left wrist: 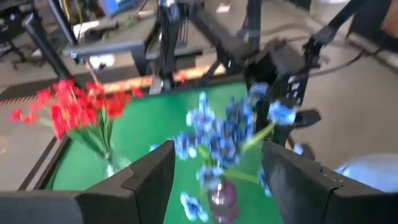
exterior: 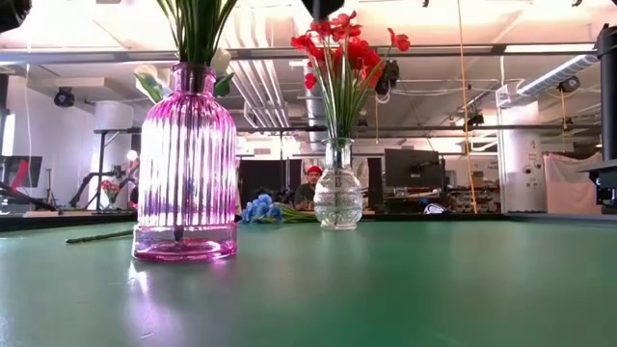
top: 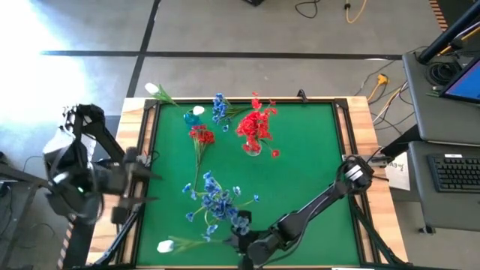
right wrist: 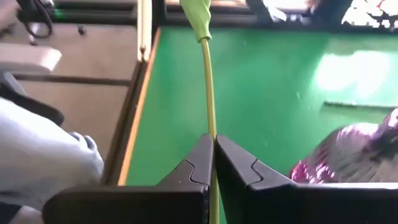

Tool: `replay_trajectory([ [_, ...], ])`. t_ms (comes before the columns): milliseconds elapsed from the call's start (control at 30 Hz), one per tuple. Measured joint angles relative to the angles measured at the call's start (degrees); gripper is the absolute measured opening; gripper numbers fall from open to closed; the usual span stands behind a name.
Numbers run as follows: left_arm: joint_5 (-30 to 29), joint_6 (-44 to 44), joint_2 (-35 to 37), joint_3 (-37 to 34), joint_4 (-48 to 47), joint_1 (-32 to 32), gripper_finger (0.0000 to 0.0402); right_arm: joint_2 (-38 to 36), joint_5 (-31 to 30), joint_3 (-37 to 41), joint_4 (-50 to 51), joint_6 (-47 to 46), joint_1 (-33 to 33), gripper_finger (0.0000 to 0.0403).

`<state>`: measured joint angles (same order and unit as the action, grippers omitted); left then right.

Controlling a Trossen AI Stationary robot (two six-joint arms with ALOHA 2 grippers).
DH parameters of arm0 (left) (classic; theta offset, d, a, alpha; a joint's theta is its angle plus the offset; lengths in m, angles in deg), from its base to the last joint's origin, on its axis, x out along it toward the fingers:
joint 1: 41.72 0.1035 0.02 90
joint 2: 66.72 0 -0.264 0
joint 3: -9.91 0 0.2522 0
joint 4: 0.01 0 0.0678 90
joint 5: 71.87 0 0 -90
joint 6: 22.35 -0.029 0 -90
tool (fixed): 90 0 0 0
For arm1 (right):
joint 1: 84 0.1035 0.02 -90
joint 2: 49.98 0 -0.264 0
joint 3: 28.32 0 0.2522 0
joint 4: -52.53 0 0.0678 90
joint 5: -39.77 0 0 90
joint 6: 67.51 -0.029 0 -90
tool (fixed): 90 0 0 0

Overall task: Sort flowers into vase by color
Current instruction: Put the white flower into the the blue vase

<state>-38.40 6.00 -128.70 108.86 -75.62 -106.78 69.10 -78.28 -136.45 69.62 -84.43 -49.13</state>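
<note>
Currently the right gripper (right wrist: 213,163) is at the near table edge, jaws pinched onto a thin green stem (right wrist: 208,81); the high view shows a white flower (top: 166,245) held up over that edge, its stem running toward the gripper. Just beyond stands the pink vase (exterior: 186,164) holding blue flowers (top: 217,201). Farther back, the clear vase (exterior: 338,188) holds red flowers (top: 256,124); loose red (top: 201,135), blue (top: 220,107) and white (top: 155,91) stems lie near the far edge. The left gripper (left wrist: 214,180) is in motion off the table's left side, jaws wide. Judged step: lifting the white stem. Next move calls for raising it clear and carrying it to a vase for white; which one I cannot tell.
</note>
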Motion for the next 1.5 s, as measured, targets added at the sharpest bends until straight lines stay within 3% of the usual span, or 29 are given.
replay_trajectory([
  [267, -0.2, -9.4, 0.1, 8.9, 0.2, 0.0, 0.0223, -3.8, 4.1, -0.1, -9.8, 6.9, 2.1, 0.0009],
  [567, -2.7, -11.8, -0.7, 8.6, 0.5, 0.0, 0.0223, -9.1, 4.5, -0.1, -20.5, 15.6, 4.2, 0.0009],
  [867, -2.0, -14.8, -4.6, 6.9, 3.5, 0.0, 0.0223, -16.1, 2.1, -0.1, -21.9, 25.2, 2.7, 0.0009],
  [967, -2.0, -18.6, -6.4, 6.9, 8.1, 0.2, 0.0223, -17.7, -0.3, -0.1, -21.8, 28.7, 1.0, 0.0009],
  [1067, -2.0, -28.3, -8.2, 6.9, 17.5, 0.7, 0.0223, -19.4, -0.9, -0.1, -22.1, 31.0, -1.3, 0.0009],
  [1233, -1.4, -42.5, -9.3, 6.9, 30.8, 4.2, 0.0223, -22.1, 1.9, -0.1, -22.5, 35.4, -5.3, 0.0009],
  [1333, 2.3, -44.5, -8.6, 6.9, 32.8, 9.2, 0.0223, -23.1, 4.8, -0.1, -22.2, 37.1, -7.3, 0.0009],
  [1500, 19.5, -44.7, -7.6, 6.9, 35.3, 21.8, 0.0223, -24.2, 7.2, -0.1, -21.8, 40.9, -10.2, 0.0009],
])
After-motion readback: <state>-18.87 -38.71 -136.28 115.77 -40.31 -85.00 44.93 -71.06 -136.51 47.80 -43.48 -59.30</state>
